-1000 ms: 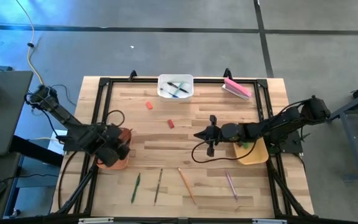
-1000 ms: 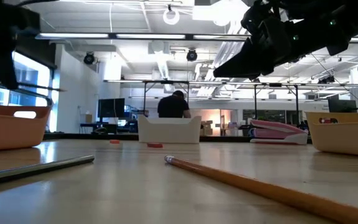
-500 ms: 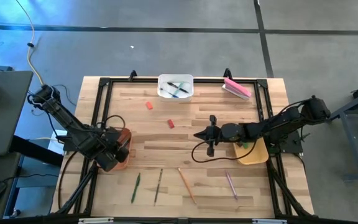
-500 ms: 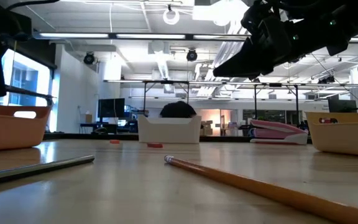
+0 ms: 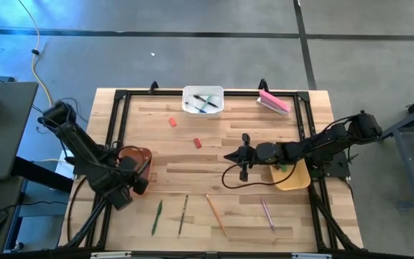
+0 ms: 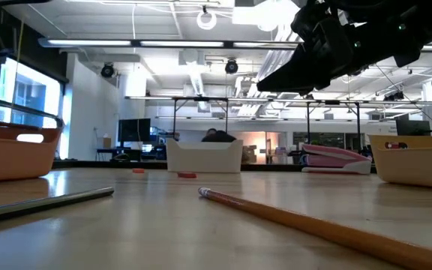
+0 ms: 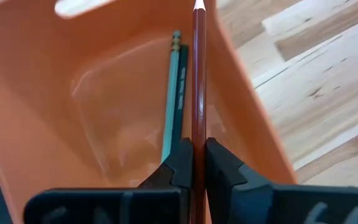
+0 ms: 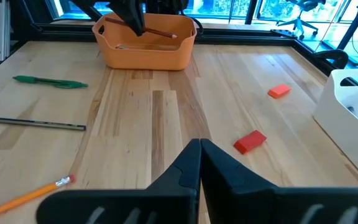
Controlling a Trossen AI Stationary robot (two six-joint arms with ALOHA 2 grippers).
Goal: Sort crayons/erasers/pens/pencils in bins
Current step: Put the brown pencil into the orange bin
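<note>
Orange-brown plastic, smooth and slightly glossy, forms the bin [image 7: 104, 93] at the table's [image 5: 221, 155] left edge, and the left claw [image 7: 194, 163] hangs directly over it. Its two dark fingers are clamped on a thin reddish-brown pencil [image 7: 198, 81], which runs lengthwise above the tub's hollow. A teal pencil with an eraser end [image 7: 173, 93] lies on the bin floor beneath. Judgement: the pencil is held along the bin's long axis so that it will fall flat inside, not bridge the rounded rim; release appears to be the step in hand.

The right claw [image 8: 199, 163] sits over mid-table, fingers pressed together with nothing between them, the arm reaching out above the mustard-yellow bin [image 5: 293, 175] at the right edge. It appears to be waiting.

Remaining items on the light, grained wooden table:
- Near edge: a green pen [image 5: 156, 216], a dark thin pencil [image 5: 183, 214], an orange pencil [image 5: 215, 213] and a pinkish pencil [image 5: 267, 214], well apart from one another, all slender and straight.
- Centre: two short red blocky pieces [image 5: 172, 122] [image 5: 198, 143], apart from each other.
- Far edge: a white bin [image 5: 203, 101] with dark and teal pens [image 5: 204, 102] inside; just beside the far right corner, a large pink stapler [image 5: 274, 101].

Judgement: sorting is partly done; four pens and pencils and both red pieces are still unsorted. The thin sticks lie flat on the wood and will likely need a low, precise pinch.
</note>
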